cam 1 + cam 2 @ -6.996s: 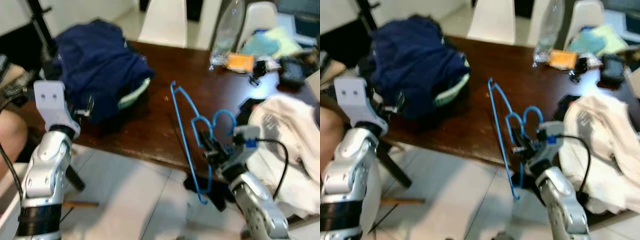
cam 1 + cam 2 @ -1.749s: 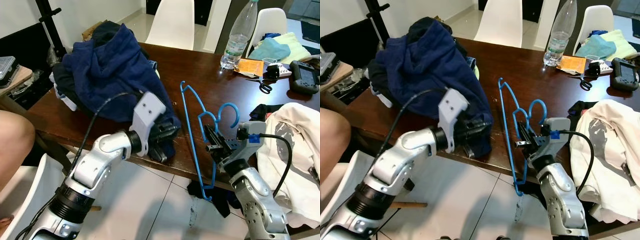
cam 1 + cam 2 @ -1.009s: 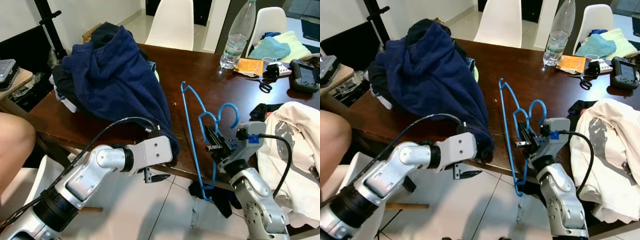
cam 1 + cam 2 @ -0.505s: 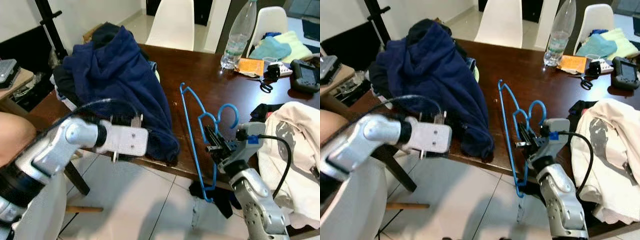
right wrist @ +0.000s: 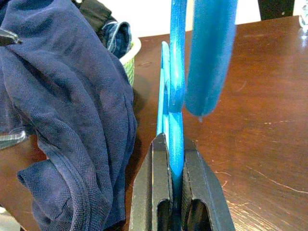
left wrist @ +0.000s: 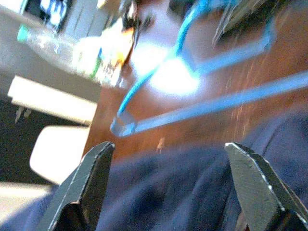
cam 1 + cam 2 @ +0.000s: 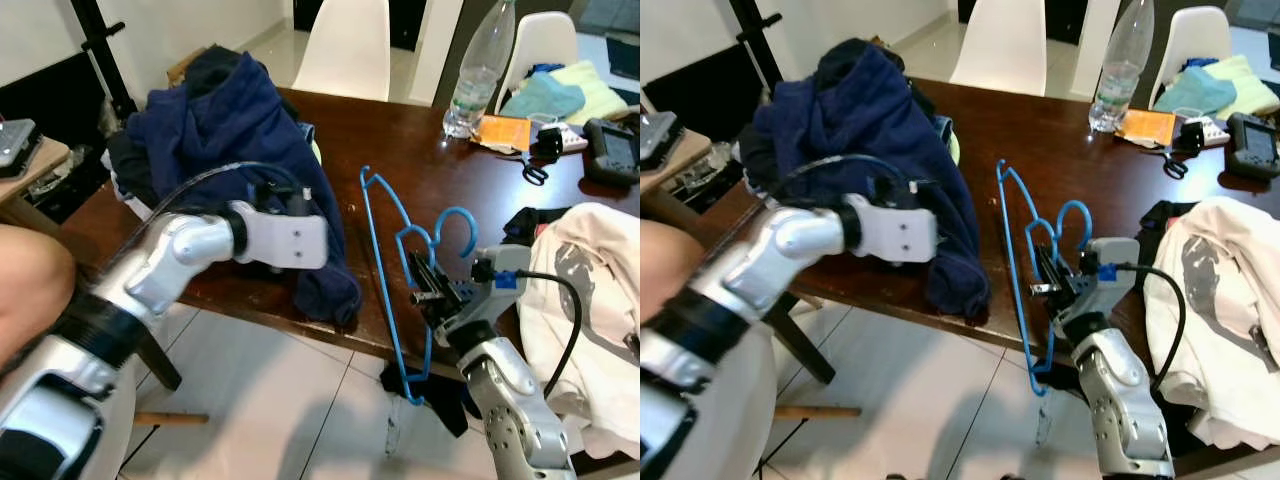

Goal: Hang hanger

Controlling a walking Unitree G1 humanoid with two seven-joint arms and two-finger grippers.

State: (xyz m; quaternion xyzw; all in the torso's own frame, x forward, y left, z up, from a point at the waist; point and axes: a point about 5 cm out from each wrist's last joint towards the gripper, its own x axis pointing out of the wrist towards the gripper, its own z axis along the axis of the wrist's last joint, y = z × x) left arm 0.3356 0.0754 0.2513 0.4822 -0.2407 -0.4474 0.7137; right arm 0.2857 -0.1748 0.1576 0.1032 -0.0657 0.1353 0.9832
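A: Above the table (image 7: 420, 150) edge, at 5 o'clock, the right gripper (image 7: 425, 285) is clenched on the blue hanger (image 7: 385, 235), near its hook.

B: It looks light, thin, a little springy. Left gripper (image 6: 168, 187) is spread above the navy garment (image 7: 225, 140).

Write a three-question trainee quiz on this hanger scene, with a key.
1. True or false: the right gripper is shut on the blue hanger.
2. What lies under the left gripper, whose fingers are spread?
A. the navy garment
B. a white plate
C. an open book
3. Fill in: the plastic bottle stands at the far edge of the dark wooden ____.

Key
1. True: the two black fingers pinch the hanger's blue bar.
2. A: the left wrist view shows navy cloth between its fingers.
3. table
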